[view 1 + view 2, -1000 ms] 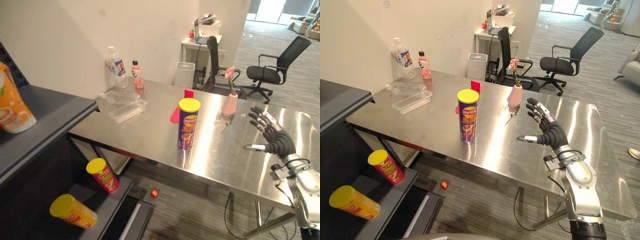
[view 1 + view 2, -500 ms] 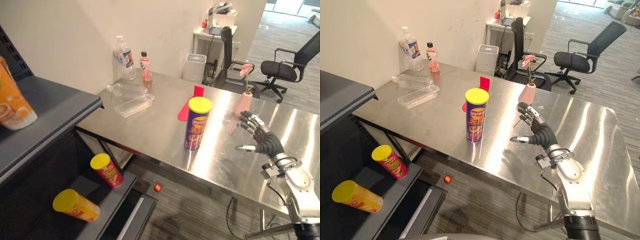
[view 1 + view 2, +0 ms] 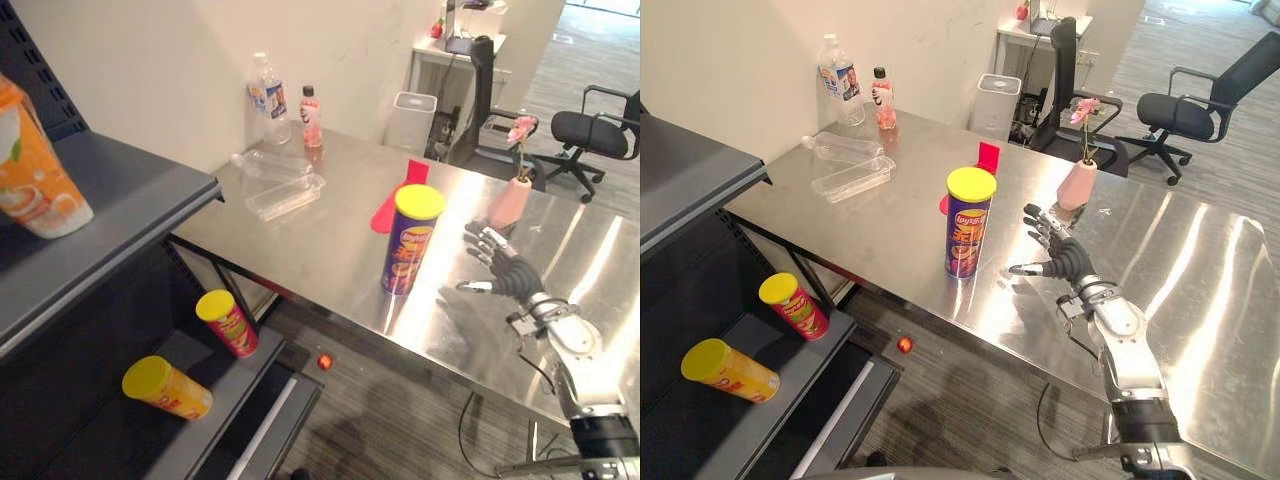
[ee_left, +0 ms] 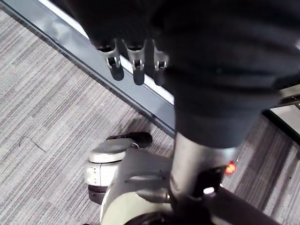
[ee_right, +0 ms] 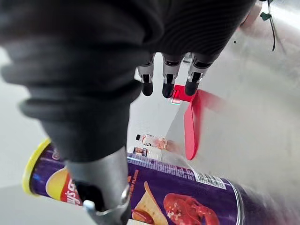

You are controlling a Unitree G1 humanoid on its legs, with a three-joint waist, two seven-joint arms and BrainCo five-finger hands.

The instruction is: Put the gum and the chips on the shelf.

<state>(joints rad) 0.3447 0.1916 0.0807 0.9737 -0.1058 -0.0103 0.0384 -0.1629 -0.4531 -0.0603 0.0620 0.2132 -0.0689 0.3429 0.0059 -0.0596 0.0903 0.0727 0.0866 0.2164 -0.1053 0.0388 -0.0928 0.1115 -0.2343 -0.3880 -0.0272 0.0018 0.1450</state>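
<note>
Your right hand [image 3: 1070, 262] hovers with fingers spread just right of the purple chips can [image 3: 968, 222], upright on the steel table [image 3: 890, 225]. Your left hand [image 4: 137, 65] hangs over the floor [image 4: 47, 117], fingers seemingly relaxed.

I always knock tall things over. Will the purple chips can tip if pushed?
Probably: the chips can stands tall and narrow, so a high push may topple it. Round, it would likely roll across the shiny table.

Hand to can: I see bare table [image 3: 890, 215] between my right hand [image 3: 1064, 259] and the chips can [image 3: 967, 228].
Behind hand: pink vase [image 3: 1076, 188], near.
</note>
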